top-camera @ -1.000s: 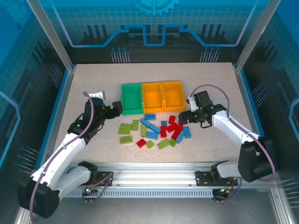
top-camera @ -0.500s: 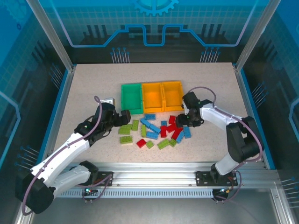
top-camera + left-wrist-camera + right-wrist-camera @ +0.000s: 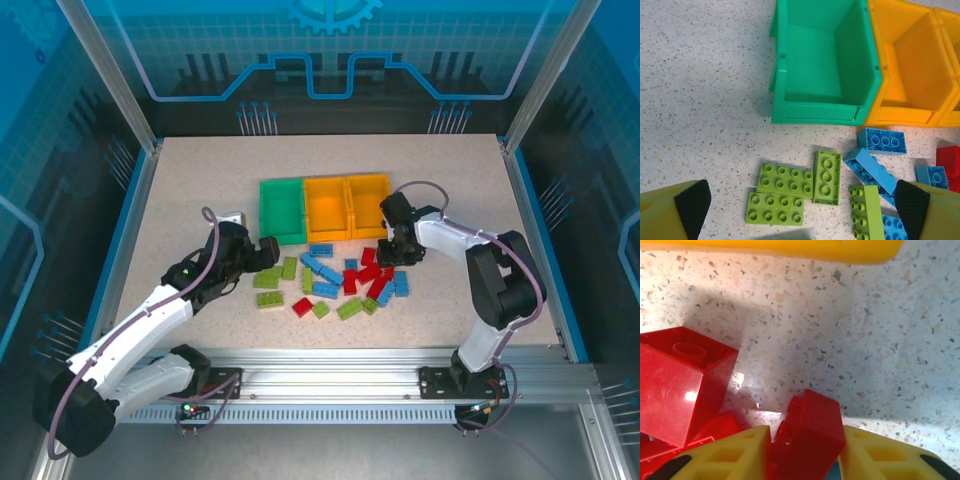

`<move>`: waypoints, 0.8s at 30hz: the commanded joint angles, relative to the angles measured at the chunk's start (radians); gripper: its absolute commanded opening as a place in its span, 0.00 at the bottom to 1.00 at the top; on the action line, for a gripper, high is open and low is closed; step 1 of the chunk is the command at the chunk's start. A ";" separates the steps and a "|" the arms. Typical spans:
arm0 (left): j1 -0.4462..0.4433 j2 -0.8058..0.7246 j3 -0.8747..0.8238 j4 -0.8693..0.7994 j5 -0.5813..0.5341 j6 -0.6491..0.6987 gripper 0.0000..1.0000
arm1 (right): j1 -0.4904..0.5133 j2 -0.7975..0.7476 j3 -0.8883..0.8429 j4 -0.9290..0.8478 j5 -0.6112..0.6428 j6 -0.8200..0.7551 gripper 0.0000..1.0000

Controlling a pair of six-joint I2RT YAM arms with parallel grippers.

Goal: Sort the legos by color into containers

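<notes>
Beside the orange bin [image 3: 370, 205], right hand [image 3: 807, 450] pinching red lego [image 3: 810, 427], left hand [image 3: 802, 202] spread wide

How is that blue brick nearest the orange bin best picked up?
Probably grip the blue brick by its two short ends, straight down from above: it lies flat, studs down, bare table at both ends, while another blue brick crowds one long side.

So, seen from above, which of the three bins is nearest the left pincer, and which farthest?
1. Green bin, left end of the row, closest to the left pincer.
2. Middle orange bin, centre.
3. Right orange bin, far end.
</notes>
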 commanded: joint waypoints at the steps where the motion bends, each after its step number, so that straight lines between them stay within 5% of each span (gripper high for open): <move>1: -0.009 0.007 -0.017 -0.003 -0.022 -0.012 0.99 | 0.005 -0.006 0.017 -0.014 0.013 0.011 0.33; 4: -0.010 0.015 -0.017 -0.002 -0.021 -0.017 0.99 | 0.004 -0.027 0.020 -0.013 0.006 0.019 0.26; 13: -0.048 0.100 0.019 -0.003 -0.025 -0.002 0.99 | -0.009 -0.166 0.137 -0.033 -0.058 0.029 0.25; 24: -0.204 0.295 0.117 0.033 -0.034 -0.012 0.99 | -0.094 0.157 0.499 -0.043 -0.156 0.071 0.27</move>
